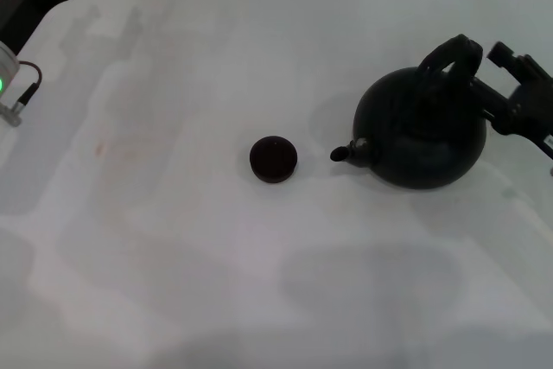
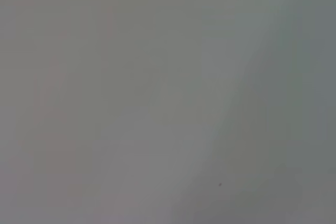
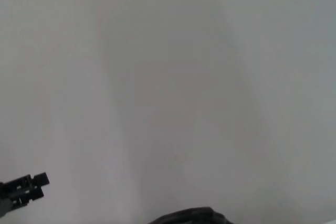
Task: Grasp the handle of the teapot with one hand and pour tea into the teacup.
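A white table [image 1: 173, 239] fills the head view, its surface crossed by soft grey shadows; a faint reddish smudge [image 1: 99, 149] marks the cloth-like top toward the table's left side.

A bare white tabletop [image 1: 173, 239] under robot arms suggests a lab test bench.

light: bright, diffuse | shadows: soft, overlapping on table [image 1: 173, 239] | left wrist view: hazy, featureless
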Robot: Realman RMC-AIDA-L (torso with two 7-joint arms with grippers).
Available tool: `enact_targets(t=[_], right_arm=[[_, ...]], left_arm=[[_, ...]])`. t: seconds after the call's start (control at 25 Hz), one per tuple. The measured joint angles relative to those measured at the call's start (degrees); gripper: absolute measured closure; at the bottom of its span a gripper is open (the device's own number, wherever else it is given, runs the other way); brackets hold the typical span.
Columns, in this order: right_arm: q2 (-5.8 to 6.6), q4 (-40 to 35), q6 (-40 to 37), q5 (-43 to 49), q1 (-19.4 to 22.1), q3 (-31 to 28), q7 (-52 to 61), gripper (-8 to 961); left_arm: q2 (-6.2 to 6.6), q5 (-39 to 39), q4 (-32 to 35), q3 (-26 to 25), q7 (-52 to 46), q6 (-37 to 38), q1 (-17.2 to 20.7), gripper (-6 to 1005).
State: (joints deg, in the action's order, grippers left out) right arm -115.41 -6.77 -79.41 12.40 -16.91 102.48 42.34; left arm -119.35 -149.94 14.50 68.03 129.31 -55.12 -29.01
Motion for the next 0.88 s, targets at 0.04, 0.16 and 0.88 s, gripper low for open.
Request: enact_targets(t=[0.04, 0.16, 0.88], right_arm=[[0.00, 0.02, -0.26, -0.12, 0.51, -0.12, -0.15, 114], [0.07, 0.01, -0.27, -0.21, 2.05, -0.81, -0.50, 80], [-0.77, -1.51, 1.61, -4.95, 1.25, -19.85, -21.25, 104]], left_arm=[[0.00, 0.00, 0.00, -0.01, 0.01, 0.00, 0.01, 272], [0.00, 0.00, 0.00, -0.10, 0.02, -0.07, 0.01, 272], [-0.14, -0.29, 0.03, -0.40, 0.41, -0.04, 0.31, 272]])
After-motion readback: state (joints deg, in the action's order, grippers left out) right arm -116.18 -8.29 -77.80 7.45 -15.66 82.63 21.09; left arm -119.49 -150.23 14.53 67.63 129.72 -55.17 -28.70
